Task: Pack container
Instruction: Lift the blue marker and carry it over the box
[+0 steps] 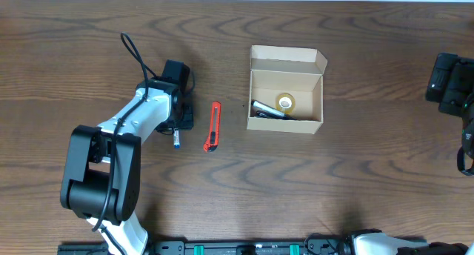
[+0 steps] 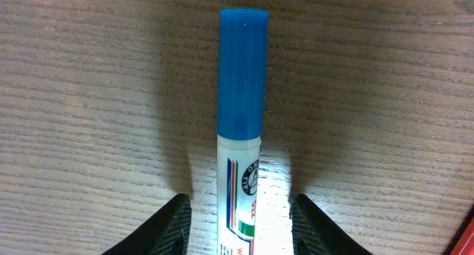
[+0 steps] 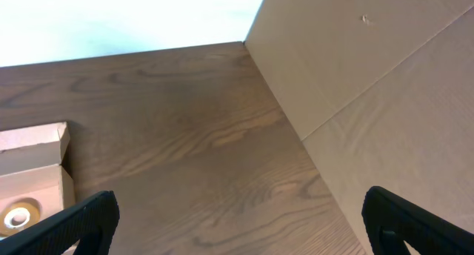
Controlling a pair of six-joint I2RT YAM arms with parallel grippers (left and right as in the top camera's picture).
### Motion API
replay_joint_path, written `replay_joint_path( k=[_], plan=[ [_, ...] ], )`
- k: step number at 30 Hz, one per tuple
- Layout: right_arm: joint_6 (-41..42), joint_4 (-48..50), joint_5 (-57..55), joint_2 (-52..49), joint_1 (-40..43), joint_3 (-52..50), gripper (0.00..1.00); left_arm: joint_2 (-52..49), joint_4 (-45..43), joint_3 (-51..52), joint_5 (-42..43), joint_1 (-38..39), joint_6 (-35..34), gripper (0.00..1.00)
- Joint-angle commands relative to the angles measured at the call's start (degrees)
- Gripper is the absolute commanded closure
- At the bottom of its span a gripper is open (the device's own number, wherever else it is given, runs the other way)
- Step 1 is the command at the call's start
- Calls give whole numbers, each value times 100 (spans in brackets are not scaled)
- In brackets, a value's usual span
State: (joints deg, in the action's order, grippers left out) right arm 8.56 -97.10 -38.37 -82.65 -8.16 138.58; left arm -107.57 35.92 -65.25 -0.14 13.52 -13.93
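Note:
The container (image 1: pixel 286 122) is a tan cardboard box standing open at centre right, its flap lid raised at the back. Inside it lie a roll of clear tape (image 1: pixel 285 102) and a black pen (image 1: pixel 268 110). A white marker with a blue cap (image 2: pixel 243 99) lies on the table. My left gripper (image 2: pixel 241 218) is open, low over the marker, one finger on each side with small gaps. In the overhead view, the marker's tip (image 1: pixel 177 141) pokes out below it. My right gripper (image 3: pixel 241 218) is wide open and empty at the far right. The box corner (image 3: pixel 33 173) shows in the right wrist view.
A red utility knife (image 1: pixel 212 126) lies on the wooden table between my left gripper and the box. A large tan panel (image 3: pixel 370 84) stands to the right in the right wrist view. The right arm (image 1: pixel 453 84) sits at the table's right edge.

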Motion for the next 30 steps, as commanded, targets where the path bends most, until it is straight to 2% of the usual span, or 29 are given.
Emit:
replay_joint_path(
  k=[1, 5, 8, 12, 16, 27, 30],
  plan=[
    [61, -17, -59, -11, 37, 7, 1, -81, -2, 2, 0, 0, -28, 56],
    [63, -15, -59, -11, 37, 7, 1, -81, -26, 9, 2, 0, -28, 68],
    [63, -17, -59, -11, 37, 7, 1, -81, -68, 55, 20, 0, -28, 71],
    [63, -15, -59, -11, 37, 7, 1, -81, -109, 129, 17, 0, -28, 87],
    [61, -17, -59, -11, 37, 7, 1, -81, -149, 179, 17, 0, -31, 94],
    [63, -17, -59, -11, 37, 7, 1, -79, -125, 199, 28, 2, -44, 94],
    [61, -17, -59, -11, 37, 7, 1, -63, -48, 160, 393, 0, 129, 94]
  ],
)
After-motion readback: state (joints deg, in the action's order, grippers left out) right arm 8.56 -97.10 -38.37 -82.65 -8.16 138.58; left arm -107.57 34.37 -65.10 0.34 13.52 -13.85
